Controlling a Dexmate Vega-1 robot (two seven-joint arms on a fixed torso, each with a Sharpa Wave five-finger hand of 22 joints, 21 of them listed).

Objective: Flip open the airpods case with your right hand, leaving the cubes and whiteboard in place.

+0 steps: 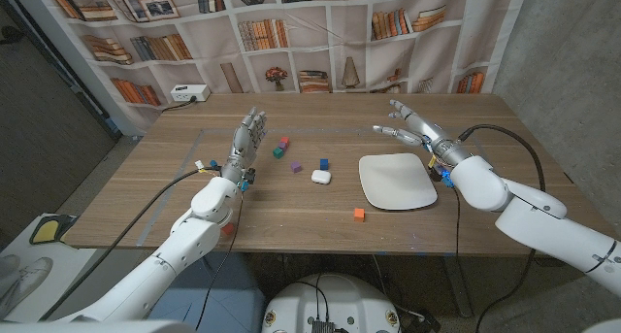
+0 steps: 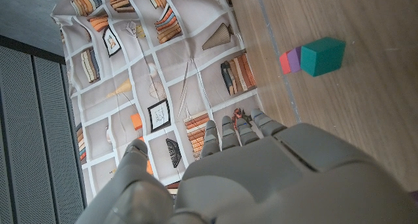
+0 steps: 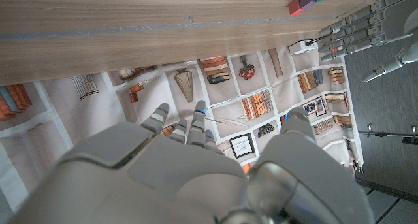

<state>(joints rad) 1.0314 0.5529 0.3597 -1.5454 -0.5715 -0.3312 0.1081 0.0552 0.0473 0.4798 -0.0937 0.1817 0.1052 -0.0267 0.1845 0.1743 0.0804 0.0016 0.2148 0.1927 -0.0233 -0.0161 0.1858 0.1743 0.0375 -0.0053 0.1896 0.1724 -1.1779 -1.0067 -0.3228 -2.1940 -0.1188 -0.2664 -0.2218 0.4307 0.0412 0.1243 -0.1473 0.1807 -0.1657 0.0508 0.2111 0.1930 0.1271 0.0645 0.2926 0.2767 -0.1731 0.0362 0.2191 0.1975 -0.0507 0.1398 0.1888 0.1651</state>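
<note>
airpods case (image 1: 321, 177): closed, mid-table, just left of the whiteboard (image 1: 397, 182); long axis roughly along the near edge.
right hand (image 1: 415, 128): raised over the far side beyond the whiteboard, fingers spread, holding nothing; the case lies nearward and to its left.
left hand (image 1: 246, 139): upright, fingers apart, empty; about as near to the case.
cubes (image 1: 282, 146): scattered near the case; 1 orange cube (image 1: 359, 215) by the near edge.
containers: only the case; contents hidden.

Lab (printed bookshelf backdrop (image 1: 291, 32))
</note>
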